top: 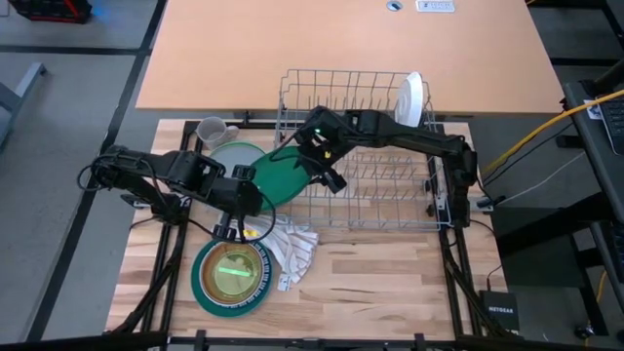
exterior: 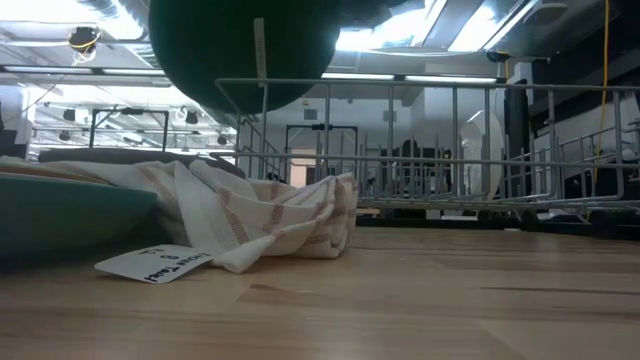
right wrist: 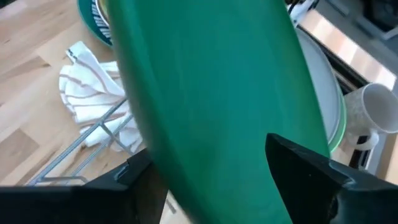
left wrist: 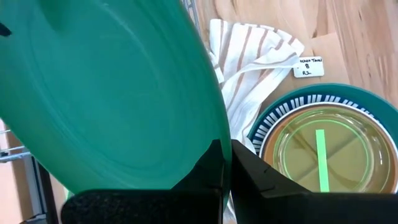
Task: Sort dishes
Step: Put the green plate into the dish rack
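Right at the wire rack's (top: 370, 146) near-left corner, the left gripper (top: 255, 202) pinches the green plate's (top: 283, 175) rim, tilted above the desk (top: 390, 283), while the right gripper (top: 322, 166) straddles it with fingers parted.

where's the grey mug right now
The grey mug stands on the table's far left in the high view, just left of the wire rack and beside the grey plate, behind the left arm.
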Action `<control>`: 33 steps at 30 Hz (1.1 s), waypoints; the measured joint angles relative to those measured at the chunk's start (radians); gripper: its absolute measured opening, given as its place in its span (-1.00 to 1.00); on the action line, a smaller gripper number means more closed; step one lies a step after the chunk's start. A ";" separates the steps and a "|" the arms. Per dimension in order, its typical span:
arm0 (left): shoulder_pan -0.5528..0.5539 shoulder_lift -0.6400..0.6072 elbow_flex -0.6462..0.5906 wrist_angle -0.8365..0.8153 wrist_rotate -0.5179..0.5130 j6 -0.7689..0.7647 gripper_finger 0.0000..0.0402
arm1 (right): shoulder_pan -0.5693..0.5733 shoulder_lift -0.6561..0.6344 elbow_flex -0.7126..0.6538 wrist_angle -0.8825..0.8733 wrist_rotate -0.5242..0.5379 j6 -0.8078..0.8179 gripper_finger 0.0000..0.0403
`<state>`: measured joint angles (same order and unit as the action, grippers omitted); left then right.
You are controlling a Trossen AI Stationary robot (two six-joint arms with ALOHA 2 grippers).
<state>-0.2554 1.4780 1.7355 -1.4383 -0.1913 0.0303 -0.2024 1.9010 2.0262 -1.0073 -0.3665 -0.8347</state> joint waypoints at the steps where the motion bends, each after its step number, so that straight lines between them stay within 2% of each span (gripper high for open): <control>1: 0.000 0.000 0.000 0.004 0.000 0.004 -1.00 | 0.000 0.004 0.000 0.002 -0.001 -0.003 0.28; 4: 0.000 0.000 0.000 0.011 0.000 0.027 -1.00 | 0.000 0.008 0.000 -0.013 -0.001 -0.037 0.26; 7: 0.000 0.000 0.000 0.010 0.000 0.053 -1.00 | 0.000 0.007 0.000 -0.033 -0.003 -0.084 0.16; 14: 0.000 0.000 0.000 0.002 -0.022 0.108 -1.00 | 0.001 0.007 0.000 -0.080 -0.003 -0.101 -0.40; 18: 0.002 -0.004 0.000 -0.011 -0.068 0.108 -0.95 | 0.003 0.003 0.000 -0.091 0.000 -0.140 -0.69; 23: 0.000 -0.002 0.000 -0.006 -0.184 0.069 -0.79 | 0.001 0.000 0.003 -0.119 0.019 -0.134 -0.70; 27: 0.000 -0.003 0.000 -0.005 -0.343 0.041 -0.60 | -0.001 -0.002 0.005 -0.121 0.035 -0.107 -0.74; 33: 0.002 0.000 -0.001 -0.013 -0.510 0.140 -0.31 | -0.002 -0.003 0.006 -0.116 0.134 -0.033 -0.75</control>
<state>-0.2538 1.4780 1.7344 -1.4517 -0.7015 0.1698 -0.2039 1.8983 2.0327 -1.1236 -0.2322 -0.8677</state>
